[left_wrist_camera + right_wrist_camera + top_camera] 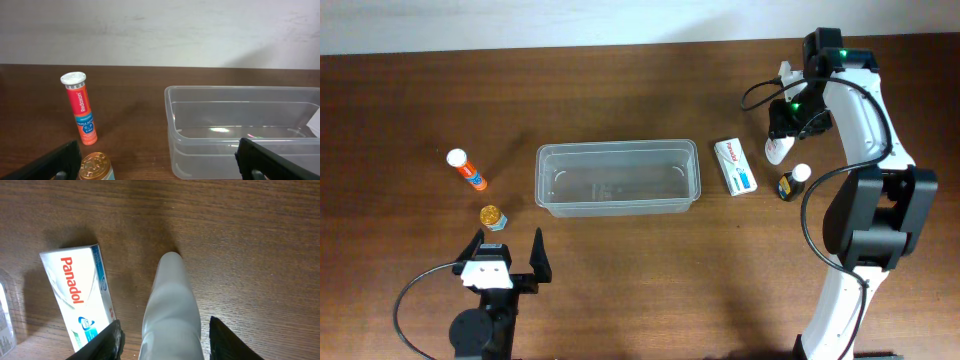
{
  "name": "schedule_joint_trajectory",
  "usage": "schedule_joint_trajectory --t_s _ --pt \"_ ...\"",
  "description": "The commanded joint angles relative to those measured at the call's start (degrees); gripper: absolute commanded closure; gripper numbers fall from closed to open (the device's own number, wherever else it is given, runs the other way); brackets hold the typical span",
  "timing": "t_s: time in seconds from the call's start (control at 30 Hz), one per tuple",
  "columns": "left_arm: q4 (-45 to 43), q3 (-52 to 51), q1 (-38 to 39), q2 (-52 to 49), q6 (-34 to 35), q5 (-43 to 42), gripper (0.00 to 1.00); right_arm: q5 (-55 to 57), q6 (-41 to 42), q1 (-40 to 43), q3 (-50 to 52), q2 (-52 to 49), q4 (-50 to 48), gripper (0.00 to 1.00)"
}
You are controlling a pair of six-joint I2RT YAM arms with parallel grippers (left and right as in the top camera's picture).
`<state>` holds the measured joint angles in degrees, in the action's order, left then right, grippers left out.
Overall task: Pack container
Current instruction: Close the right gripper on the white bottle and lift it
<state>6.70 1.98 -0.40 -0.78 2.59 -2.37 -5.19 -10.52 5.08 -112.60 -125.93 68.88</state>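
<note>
The desk is showing dark brown wood grain, the container is looking clear and colourless, the orange tube is wearing a white cap, white lettering and a blue band, and the little jar is gleaming under a gold lid. The box is showing white with red lettering and a blue-and-green strip, the white bottle is looking plain, and the dark bottle is carrying a white cap. The left pincer is looking black with a white plate, while the right arm is showing white shells over black joints, a green light glowing on it.
</note>
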Motion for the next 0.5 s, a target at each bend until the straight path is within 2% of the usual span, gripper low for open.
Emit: schedule_joint_trajectory --t_s 0.0,0.2,0.47 --pt "-0.02 -0.42 -0.31 0.48 -0.72 0.20 0.01 0.74 0.02 -0.20 -0.13 -0.94 0.17 0.57" --pt "-0.02 -0.42 -0.31 0.48 -0.72 0.20 0.01 0.74 0.04 -0.20 -0.13 -0.94 0.13 0.69" --pt "-0.02 -0.42 -0.31 0.48 -0.72 0.20 0.01 0.66 0.07 -0.20 -0.15 -0.92 0.26 0.76"
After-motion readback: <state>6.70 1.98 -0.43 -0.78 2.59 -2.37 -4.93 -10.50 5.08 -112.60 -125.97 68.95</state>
